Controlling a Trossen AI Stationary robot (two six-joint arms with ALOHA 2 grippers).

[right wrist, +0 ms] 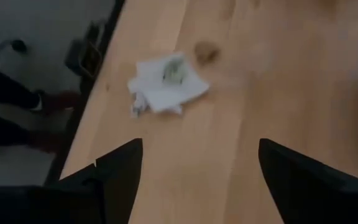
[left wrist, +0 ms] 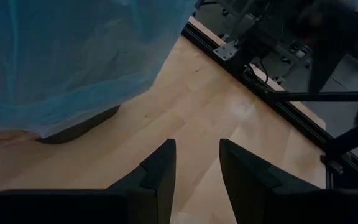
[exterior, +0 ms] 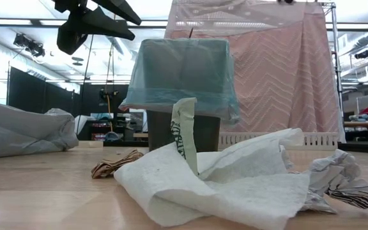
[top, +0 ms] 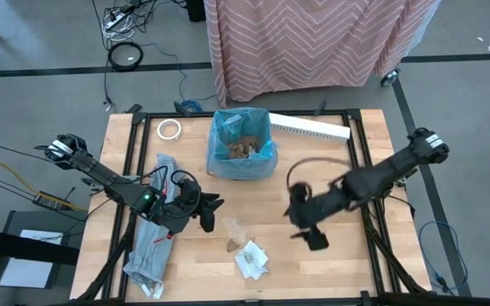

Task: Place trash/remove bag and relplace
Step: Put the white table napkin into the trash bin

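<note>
The blue bag (top: 262, 140) lines the small dark bin (exterior: 203, 131) at the table's far middle, and its top is folded down over the rim. Brown scraps (top: 243, 149) lie inside it. White wrapper pieces (top: 251, 259) and a brown scrap (top: 235, 228) lie on the table near the front edge. They also show in the right wrist view (right wrist: 165, 84). My left gripper (top: 207, 212) hangs above the table left of the scrap, open by a narrow gap (left wrist: 197, 155) and empty. My right gripper (top: 309, 231) hovers to the right of the trash, wide open (right wrist: 197, 162) and empty.
A pale grey plastic bag (top: 153, 229) lies along the table's left side under my left arm. A tape roll (top: 170, 129) and a long white strip (top: 309, 126) lie at the far edge. Bare wood lies between the two grippers and at the front right.
</note>
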